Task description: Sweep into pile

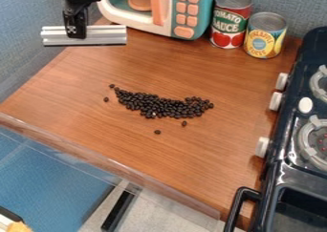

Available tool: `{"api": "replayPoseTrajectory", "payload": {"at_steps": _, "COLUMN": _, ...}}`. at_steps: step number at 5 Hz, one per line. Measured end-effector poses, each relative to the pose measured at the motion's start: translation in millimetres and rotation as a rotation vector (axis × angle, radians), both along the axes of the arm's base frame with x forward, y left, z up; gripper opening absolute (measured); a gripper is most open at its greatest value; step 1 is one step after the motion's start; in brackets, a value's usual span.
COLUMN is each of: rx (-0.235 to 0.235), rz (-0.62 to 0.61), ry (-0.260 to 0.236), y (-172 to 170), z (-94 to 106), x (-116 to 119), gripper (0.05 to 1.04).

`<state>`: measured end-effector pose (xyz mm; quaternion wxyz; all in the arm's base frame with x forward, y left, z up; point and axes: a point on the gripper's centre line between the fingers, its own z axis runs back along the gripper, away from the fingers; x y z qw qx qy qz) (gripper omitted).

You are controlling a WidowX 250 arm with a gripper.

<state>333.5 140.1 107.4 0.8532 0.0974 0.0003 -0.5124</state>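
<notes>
Beans (163, 108) mostly in 1 wide band, out front of microwave (137, 22); approx ½ done, est. Left: compact band, pull in 3+ strays. Gripper (75, 34) clamped on metal bar (105, 34) beside microwave.

Oblique view from above the front edge of the wooden counter (191, 152), with the camera tilted steeply downward and facing the teal toy microwave (211, 2), red can (231, 18) and yellow can (264, 35) at the rear; the optical axis lies askew to the counter, whose front edge crosses diagonally from the left side toward the lower right; the range is moderate, near enough to resolve single beans (158, 131), while the frame cuts the stove (271, 178) at right and includes floor (159, 212) below
</notes>
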Motion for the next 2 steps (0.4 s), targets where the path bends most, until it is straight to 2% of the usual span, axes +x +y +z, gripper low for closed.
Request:
{"api": "replayPoseTrajectory", "payload": {"at_steps": 1, "rx": 0.058, "rz": -0.172, "ry": 0.065, "y": 3.5, "z": -2.9, "x": -0.1, "gripper": 0.329}}
{"api": "replayPoseTrajectory", "payload": {"at_steps": 2, "rx": 0.158, "rz": -0.425, "ry": 0.085, "y": -0.5, "z": -11.4, "x": 10.8, "gripper": 0.329}}
